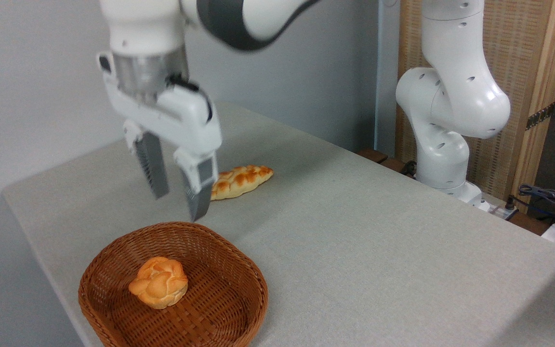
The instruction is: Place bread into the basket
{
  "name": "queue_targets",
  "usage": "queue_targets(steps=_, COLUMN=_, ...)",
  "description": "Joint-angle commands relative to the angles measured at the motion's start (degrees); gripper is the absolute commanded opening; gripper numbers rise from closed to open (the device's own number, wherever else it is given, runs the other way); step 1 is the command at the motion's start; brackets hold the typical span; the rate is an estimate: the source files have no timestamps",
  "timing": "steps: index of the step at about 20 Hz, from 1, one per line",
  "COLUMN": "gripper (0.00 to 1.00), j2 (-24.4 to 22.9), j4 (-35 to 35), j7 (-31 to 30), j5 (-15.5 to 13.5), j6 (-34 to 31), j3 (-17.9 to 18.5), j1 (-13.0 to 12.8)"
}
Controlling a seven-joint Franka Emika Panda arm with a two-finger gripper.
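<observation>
While its two grey ribbed fingers [152,166] are standing spread apart with nothing between them, the gripper [178,205] is hanging in the air above the far rim of the basket [113,250], touching neither the wicker nor anything else. The fingers are pointing downward and tilting slightly toward the right, and the white hand block above them is joining a metal wrist ring and then a white arm link that is running out of the top of the picture.

Below and a little toward the camera, the bread [159,282] is sitting inside the basket, resting on the woven floor left of the middle, with its knotted golden-orange top facing up and its paler base down. It is lying apart from the basket's walls on every side. The basket itself is sitting near the front left corner of the table [378,231], its front edge running out of the bottom of the picture.

Behind the gripper, a long braided loaf [241,180] is lying flat on the grey tabletop, its pointed end aiming right and its left end partly hidden by the right finger. It is lying well apart from the basket. At the far right edge of the table the arm's white base [443,159] is rising, with a tangle of cables [547,200] lying beside it.
</observation>
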Motion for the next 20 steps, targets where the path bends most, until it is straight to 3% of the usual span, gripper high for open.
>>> queue_targets(steps=1, gripper=1.00, j2=-4.0, j4=1.5, j7=-0.6, j5=0.9, j6=-9.6, j3=1.0, j1=-0.2)
queue_targets(steps=5, gripper=1.00, j2=-4.1, j4=1.8, j7=-0.4, j5=1.0, j6=-13.4, j3=-2.5, j1=0.8)
queue_targets(steps=7, gripper=1.00, j2=-5.2, j4=1.8, j7=-0.2, j5=0.8, j6=-13.2, j3=-6.6, j1=5.8)
queue_targets(steps=8, gripper=1.00, j2=-5.4, j4=1.8, j7=0.1, j5=0.9, j6=-13.1, j3=-7.2, j1=6.6)
queue_targets(steps=12, gripper=1.00, j2=-5.4, j4=1.9, j7=3.1, j5=0.9, j6=-12.9, j3=-5.4, j1=6.2)
queue_targets(steps=17, gripper=1.00, j2=-5.4, j4=1.8, j7=6.4, j5=2.1, j6=-9.8, j3=0.3, j1=0.9)
queue_targets(steps=20, gripper=1.00, j2=-5.2, j4=1.7, j7=6.4, j5=2.0, j6=-9.0, j3=0.2, j1=0.8)
